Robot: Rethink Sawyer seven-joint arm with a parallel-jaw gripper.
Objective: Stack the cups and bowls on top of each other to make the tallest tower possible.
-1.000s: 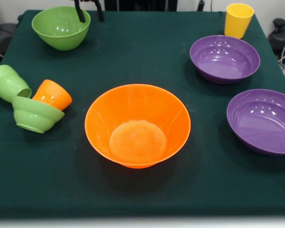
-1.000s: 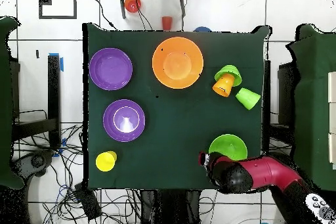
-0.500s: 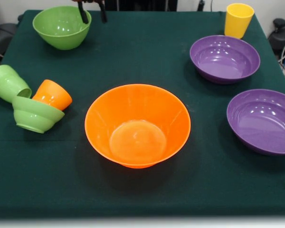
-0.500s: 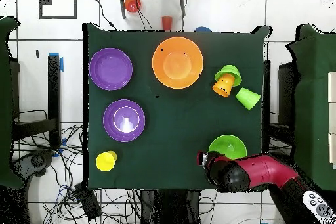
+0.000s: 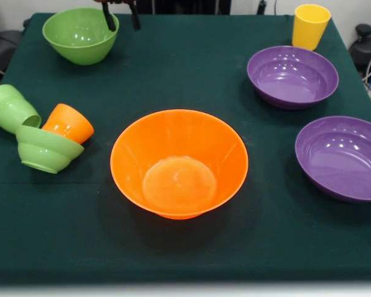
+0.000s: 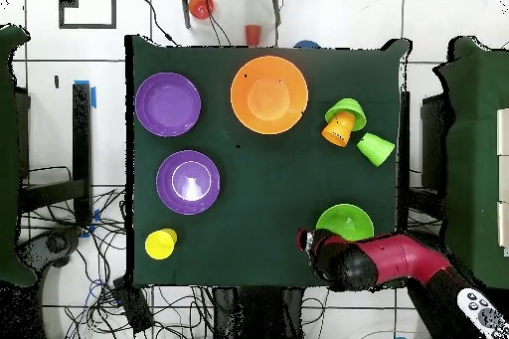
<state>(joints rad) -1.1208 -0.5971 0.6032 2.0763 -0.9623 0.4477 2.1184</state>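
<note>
1. Dark green cloth covers the desk (image 5: 173, 80), which stands on a white tiled floor strewn with cables in the overhead view.
2. Nothing is stacked: the large orange bowl (image 5: 179, 162) sits upright and empty at the centre of the front view.
3. Two purple bowls are at the right of that view, one (image 5: 292, 76) at upper right and the other (image 5: 342, 157) below it near the right edge, apart from each other.
4. A yellow cup (image 5: 310, 25) stands upright just above the upper purple bowl.
5. At the left, a small light-green bowl (image 5: 47, 149) tilts against an orange cup (image 5: 69, 123) lying on its side; a light-green cup (image 5: 11, 107) lies on its side just beside them.
6. A medium light-green bowl (image 5: 80, 34) sits upright at upper left.
7. The hand (image 5: 121, 16) reaches down at the top edge, its two dark fingers (image 5: 108, 17) set wide apart at the bowl's right rim; whether one touches the rim I cannot tell.
</note>
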